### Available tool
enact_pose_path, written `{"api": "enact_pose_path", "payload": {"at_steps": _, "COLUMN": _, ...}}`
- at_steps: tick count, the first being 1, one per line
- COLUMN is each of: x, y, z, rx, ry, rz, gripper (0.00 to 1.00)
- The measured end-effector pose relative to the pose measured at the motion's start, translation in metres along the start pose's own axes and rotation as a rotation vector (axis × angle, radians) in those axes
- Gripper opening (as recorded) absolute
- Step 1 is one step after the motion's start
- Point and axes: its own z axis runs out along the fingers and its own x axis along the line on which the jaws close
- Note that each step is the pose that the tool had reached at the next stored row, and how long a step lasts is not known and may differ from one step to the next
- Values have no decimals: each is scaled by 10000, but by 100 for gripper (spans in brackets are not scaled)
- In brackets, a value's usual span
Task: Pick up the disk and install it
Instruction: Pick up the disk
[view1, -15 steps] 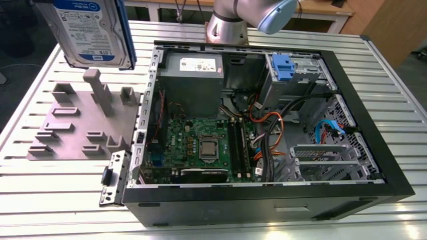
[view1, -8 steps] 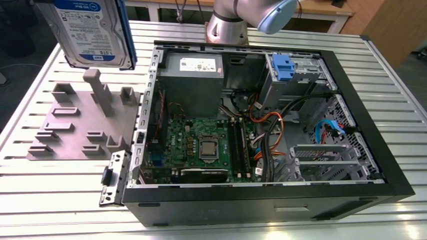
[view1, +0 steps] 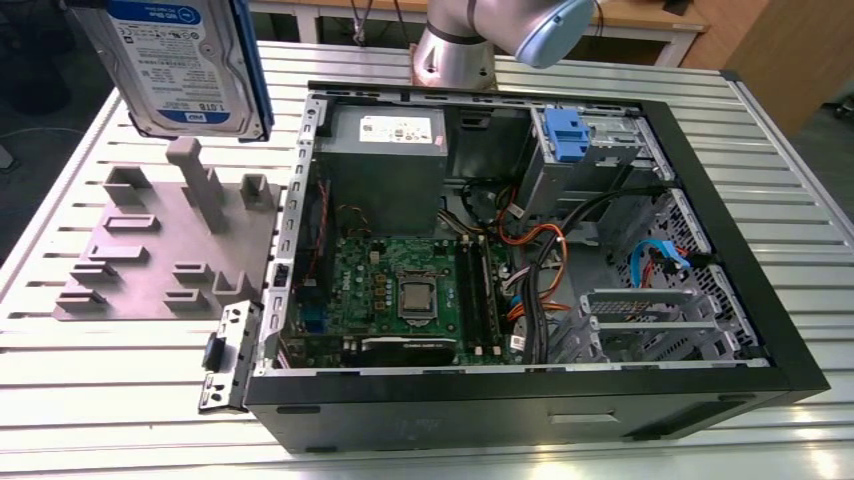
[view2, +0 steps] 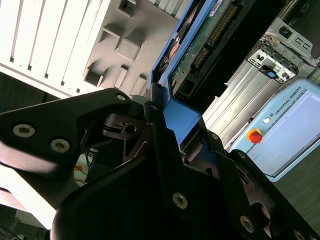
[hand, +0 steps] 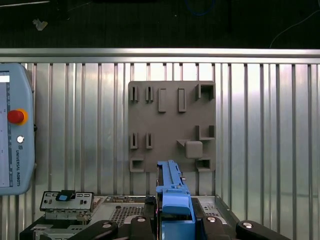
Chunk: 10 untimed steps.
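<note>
The disk (view1: 180, 65), silver with a white-and-blue label and a blue carrier frame, hangs upright in the air at the exterior view's top left, above the grey fixture plate (view1: 160, 250). In the first wrist view the disk (hand: 169, 182) shows edge-on, and my gripper (hand: 175, 221) is shut on its blue carrier end. In the second wrist view the black fingers (view2: 155, 125) clamp the blue frame, and the disk's green circuit-board side (view2: 200, 50) reaches out past them. The open computer case (view1: 747, 300) lies on its side toward the exterior view's right of the disk.
Inside the case are a drive bay with a blue clip (view1: 567, 135), a grey power supply (view1: 384, 140), the motherboard (view1: 400, 290) and loose cables (view1: 534, 250). The arm's base (view1: 454, 55) stands behind the case. A teach pendant (hand: 15, 135) lies on the slatted table (view1: 120, 400).
</note>
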Motion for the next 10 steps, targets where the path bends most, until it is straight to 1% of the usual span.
{"api": "enact_pose_path", "payload": {"at_steps": 8, "x": 7, "y": 0, "z": 0, "rx": 0, "ry": 0, "rz": -1, "gripper": 37}}
{"api": "enact_pose_path", "payload": {"at_steps": 10, "x": 49, "y": -1, "z": -1, "rx": 0, "ry": 1, "rz": 0, "gripper": 37}}
